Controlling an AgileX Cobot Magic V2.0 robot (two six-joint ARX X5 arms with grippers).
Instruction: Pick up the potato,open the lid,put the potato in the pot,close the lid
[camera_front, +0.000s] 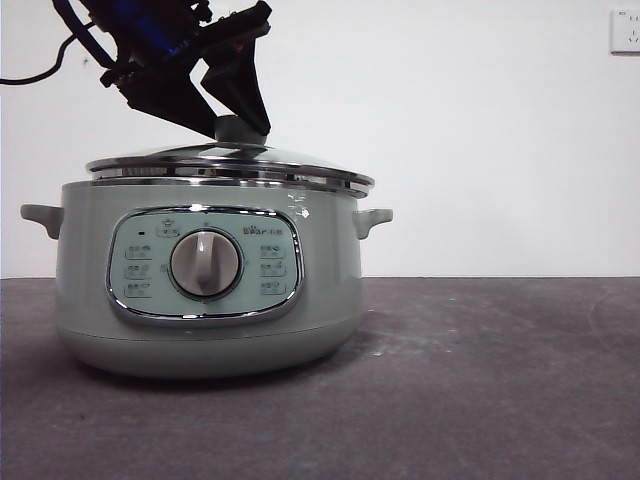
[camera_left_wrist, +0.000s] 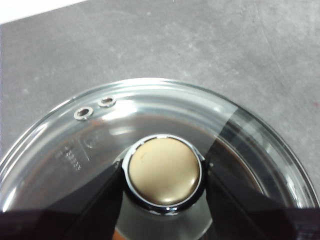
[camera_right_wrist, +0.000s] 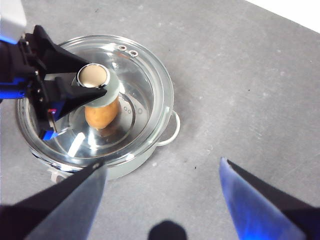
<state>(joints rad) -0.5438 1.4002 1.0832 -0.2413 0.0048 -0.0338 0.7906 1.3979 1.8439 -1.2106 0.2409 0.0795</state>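
Note:
The sage-green pot (camera_front: 90, 260) stands on the dark table with its control panel and dial facing the front view. The glass lid (camera_front: 300, 165) rests on its rim, slightly tilted down to the right. My left gripper (camera_front: 236, 128) comes down from above, shut on the lid's knob (camera_left_wrist: 164, 170), one jaw on each side. In the right wrist view the orange-brown potato (camera_right_wrist: 101, 115) lies inside the pot (camera_right_wrist: 172, 131) under the lid (camera_right_wrist: 145, 85), partly hidden by the knob and the left gripper (camera_right_wrist: 95, 79). My right gripper (camera_right_wrist: 161, 163) hovers high above the table, open and holding nothing.
Grey tabletop (camera_front: 500, 380) stretches to the pot's right and front. A white wall stands behind, with an outlet (camera_front: 625, 30) at its top right. A black cable (camera_front: 40, 72) trails from the left arm.

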